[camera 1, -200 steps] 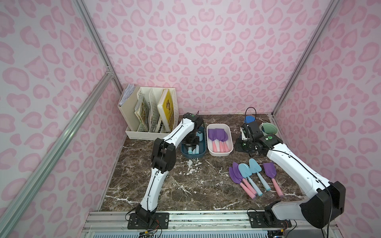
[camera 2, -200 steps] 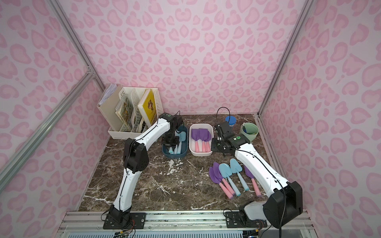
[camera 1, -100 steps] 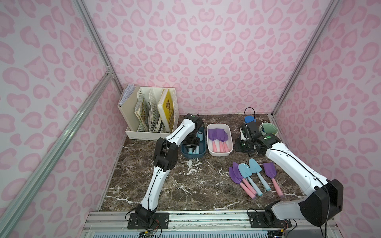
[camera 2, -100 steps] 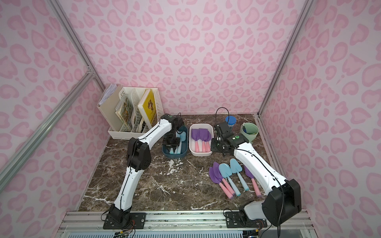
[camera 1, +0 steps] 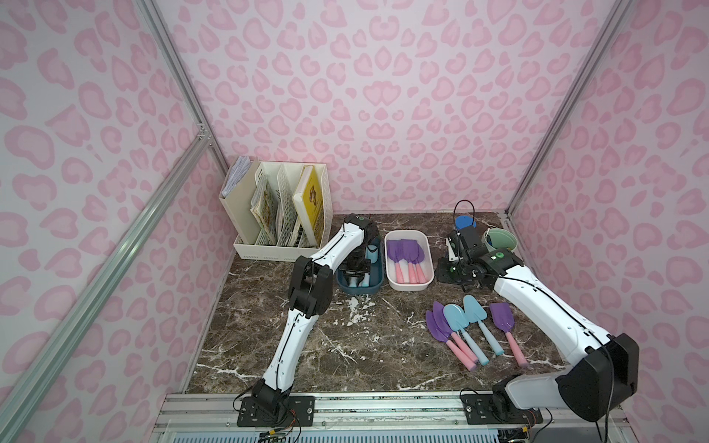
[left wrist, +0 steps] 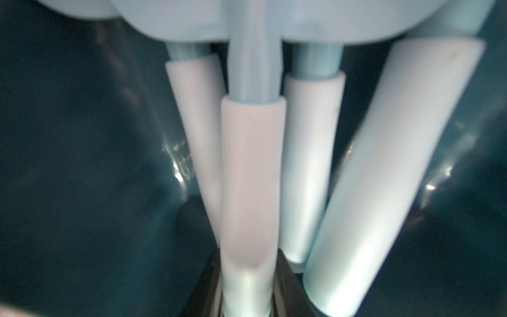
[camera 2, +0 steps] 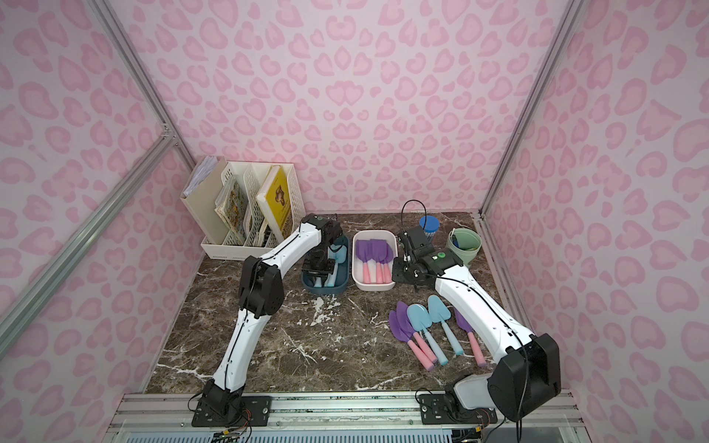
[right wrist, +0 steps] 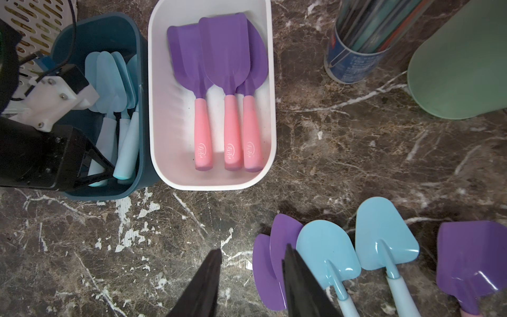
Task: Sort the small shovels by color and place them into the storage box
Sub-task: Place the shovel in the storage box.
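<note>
Five small shovels (camera 1: pixel 456 324) remain loose on the tabletop (camera 1: pixel 345 345). Left end effector (right wrist: pixel 105 173), inside the dark blue box (camera 1: pixel 360 290), is clenched on a light blue shovel (left wrist: pixel 251 178); judged next: release there. Right end effector (right wrist: pixel 252 263) hovers parted, empty.

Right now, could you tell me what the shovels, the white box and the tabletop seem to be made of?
Shovels: likely moulded plastic, glossy blades catching glare, matte handles.
White box: probably plastic, rounded rim.
Tabletop: looks like brown marble, white veins; could be printed.
</note>
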